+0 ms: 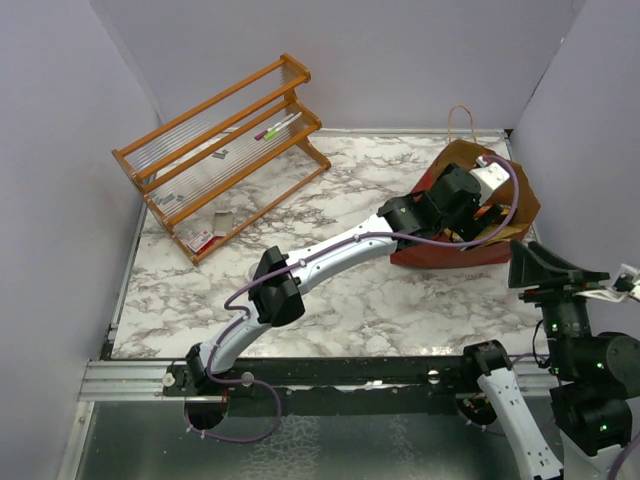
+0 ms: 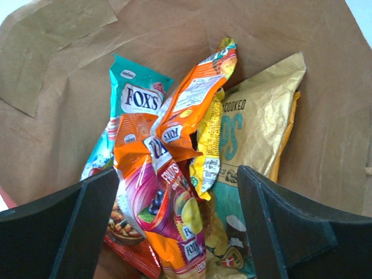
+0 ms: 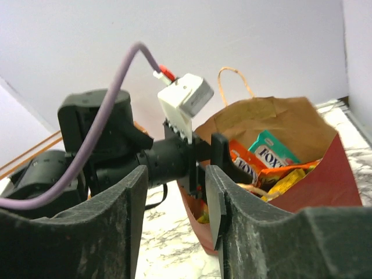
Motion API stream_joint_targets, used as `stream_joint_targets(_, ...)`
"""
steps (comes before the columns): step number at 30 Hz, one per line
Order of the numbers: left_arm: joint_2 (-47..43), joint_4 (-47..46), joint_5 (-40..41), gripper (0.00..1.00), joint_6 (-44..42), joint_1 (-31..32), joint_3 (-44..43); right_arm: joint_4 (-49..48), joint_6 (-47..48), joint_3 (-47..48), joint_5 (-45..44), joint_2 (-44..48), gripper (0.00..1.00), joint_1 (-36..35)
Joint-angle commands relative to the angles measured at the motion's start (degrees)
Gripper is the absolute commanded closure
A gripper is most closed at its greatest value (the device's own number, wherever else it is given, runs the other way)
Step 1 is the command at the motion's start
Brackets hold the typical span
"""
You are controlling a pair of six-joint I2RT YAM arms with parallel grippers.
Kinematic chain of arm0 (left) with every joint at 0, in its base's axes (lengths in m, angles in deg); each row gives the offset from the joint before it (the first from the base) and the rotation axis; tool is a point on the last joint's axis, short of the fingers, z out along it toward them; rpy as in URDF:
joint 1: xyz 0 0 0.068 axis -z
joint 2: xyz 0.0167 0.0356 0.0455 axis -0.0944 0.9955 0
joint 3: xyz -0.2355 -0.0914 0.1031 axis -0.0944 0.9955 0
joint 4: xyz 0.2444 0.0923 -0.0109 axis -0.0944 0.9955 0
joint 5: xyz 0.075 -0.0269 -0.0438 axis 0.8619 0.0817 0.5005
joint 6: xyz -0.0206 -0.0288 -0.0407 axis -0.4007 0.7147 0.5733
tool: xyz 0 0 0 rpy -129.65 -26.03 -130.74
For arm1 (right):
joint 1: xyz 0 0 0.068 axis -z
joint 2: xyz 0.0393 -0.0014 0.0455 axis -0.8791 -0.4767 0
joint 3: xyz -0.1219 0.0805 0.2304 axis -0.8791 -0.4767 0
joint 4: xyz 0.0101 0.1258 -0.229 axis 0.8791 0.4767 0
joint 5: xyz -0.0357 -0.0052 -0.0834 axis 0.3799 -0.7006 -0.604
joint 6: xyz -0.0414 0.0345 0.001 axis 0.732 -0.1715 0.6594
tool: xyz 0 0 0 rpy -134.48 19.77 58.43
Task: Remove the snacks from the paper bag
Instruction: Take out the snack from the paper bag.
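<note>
The paper bag (image 1: 455, 255) sits at about 2 o'clock on the marble counter (image 1: 350, 300), and the snacks are all inside it. The left arm reaches in through the mouth. Its wrist view shows the left gripper (image 2: 177, 174) spread wide and holding nothing, with one finger on each side of an orange Fox's packet (image 2: 168, 203). A teal Fox's packet (image 2: 136, 93) lies at 11 o'clock from the orange one, a gold chip bag (image 2: 261, 116) at 2 o'clock, and a yellow packet (image 2: 212, 145) is wedged between them.

The right gripper (image 3: 176, 171) hangs at 4 o'clock, off the counter and apart from the bag, parted and empty.

The packets overlap and are crumpled together, so closing here would likely pinch two at once, or catch only a slippery edge that pulls free on the way out. Nothing braces the bag, and it looks light, so a lift could drag or tip it. The lilac cable (image 1: 505, 190) crosses the rim and might snag there
</note>
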Motion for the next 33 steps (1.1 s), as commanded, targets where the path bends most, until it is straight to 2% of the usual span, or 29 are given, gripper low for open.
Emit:
stream_joint_targets(1, -5.31, 0.09, 0.0, 0.05, -1.51, -0.27, -1.74, -1.41, 7.09, 6.61, -5.16, -6.41, 0.53, -0.32)
stream_joint_targets(5, -11.81, -0.12, -0.97, 0.01, -2.36, -0.31, -0.5, -3.79, 10.18, 11.59, -8.2, -13.18, 0.53, -0.34)
stream_joint_targets(9, -20.34, 0.06, 1.85, 0.01, -4.44, -0.96, 5.92, -4.44, 9.35, 16.15, -11.06, -19.98, 0.52, -0.34)
stream_joint_targets(12, -27.79, -0.5, 4.2, 0.01, -5.69, -2.03, 13.86, -6.58, 9.85, 17.42, -10.77, -24.91, 0.51, -0.34)
stream_joint_targets(16, -37.76, -4.09, 9.99, 0.01, -7.97, -3.38, 24.77, -6.38, 10.07, 20.65, -8.75, -34.98, 0.38, -0.34)
stream_joint_targets(20, -46.99, -4.38, 7.96, 0.01, -4.77, -9.51, 34.91, -2.71, 9.48, 24.92, -5.6, -45.97, 0.29, -0.34)
stream_joint_targets(26, -59.7, -10.44, 8.99, 0.01, -4.06, -17.44, 54.98, 2.04, 4.3, 27.24, -8.21, -59.34, 0.15, -0.26)
stream_joint_targets(31, -65.16, -14.18, 12.84, 0.01, -5.56, -20.4, 66.14, 0.95, 0.27, 23.85, -11.53, -64.01, 0.14, -0.18)
stream_joint_targets(33, -67.1, -17.58, 15.25, 0.01, -6.66, -20.91, 70.69, 0.96, -1.71, 22.46, -12.85, -64.48, 0.16, -0.19)
